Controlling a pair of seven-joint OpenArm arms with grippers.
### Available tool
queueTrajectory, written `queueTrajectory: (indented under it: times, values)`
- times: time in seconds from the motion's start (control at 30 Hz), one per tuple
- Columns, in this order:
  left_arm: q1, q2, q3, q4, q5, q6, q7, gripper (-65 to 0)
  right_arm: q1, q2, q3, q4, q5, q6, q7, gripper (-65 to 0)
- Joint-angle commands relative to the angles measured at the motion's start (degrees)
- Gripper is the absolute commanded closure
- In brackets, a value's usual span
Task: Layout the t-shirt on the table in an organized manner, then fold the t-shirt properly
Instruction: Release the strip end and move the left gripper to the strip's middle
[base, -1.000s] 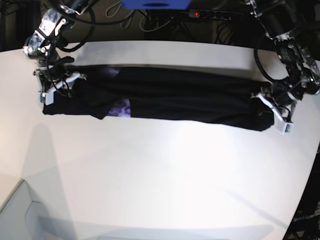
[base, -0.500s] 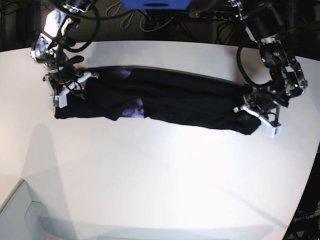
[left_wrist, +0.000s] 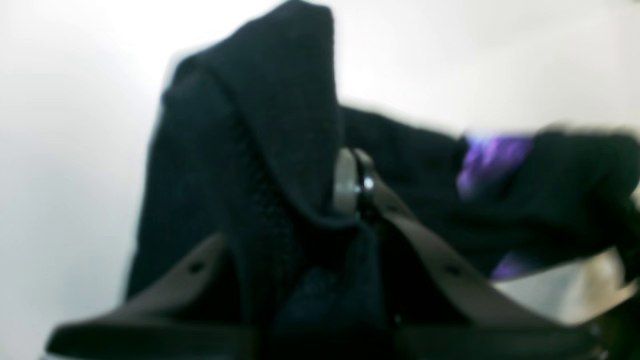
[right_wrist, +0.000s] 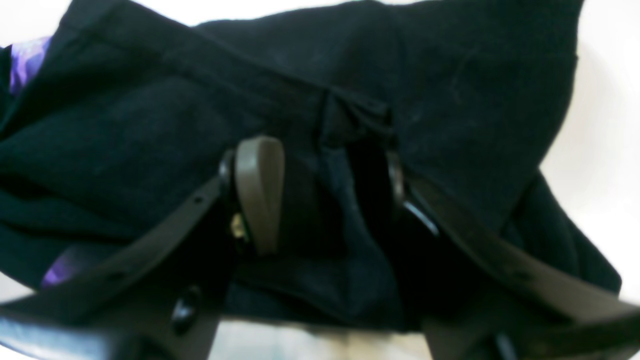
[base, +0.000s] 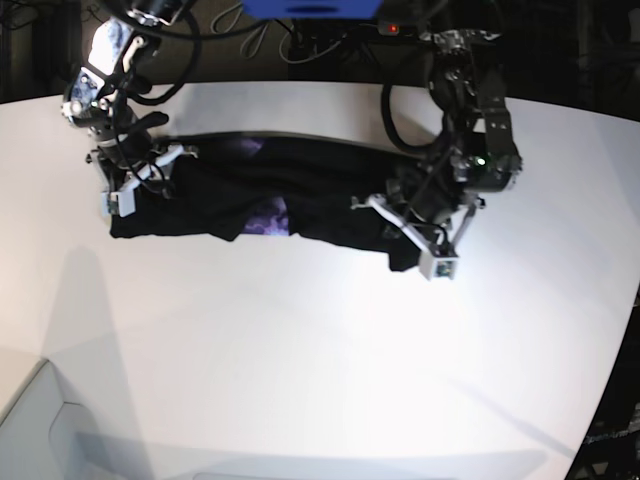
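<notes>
T-shirt (base: 300, 195), soft black knit bunched into a long band with purple print showing, is stretched across the smooth white desk (base: 320, 360). Each end is clamped: one by the left end effector (base: 405, 235), the other by the right end effector (base: 135, 175).

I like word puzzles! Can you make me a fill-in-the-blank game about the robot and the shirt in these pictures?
1. The t-shirt is mostly the color ____.
2. The shirt's print shows the color ____.
3. The shirt lies on a ____ table.
4. The left end effector and right end effector are both gripping the ____.

Missing words: black; purple; white; t-shirt
</notes>
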Motion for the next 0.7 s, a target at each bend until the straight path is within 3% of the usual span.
queueTrajectory:
  times: [0.0,0.13,0.4,0.67]
  values:
    - [-0.82,1.04,2.19,0.94,0.38,-0.04,-0.62,-0.1,-0.4,-0.38,-0.13,-0.26,-1.8,-0.03,-3.73,-28.1]
    - [-0.38,1.82,11.24,0.15,8.82,-0.04,-0.62,-0.1,-0.31,-0.38,-0.13,-0.26,-1.8,-0.03,-3.73,-28.1]
    - [-2.05,1.82,20.83,-5.74,21.92,-0.04,-0.62,-0.2,-0.23,-0.38,-0.13,-0.26,-1.8,-0.03,-3.73,-28.1]
    - [-3.46,1.82,22.41,-7.32,23.32,0.05,-0.62,-0.4,-0.23,-0.38,-0.13,-0.26,-1.8,-0.03,-3.82,-28.1]
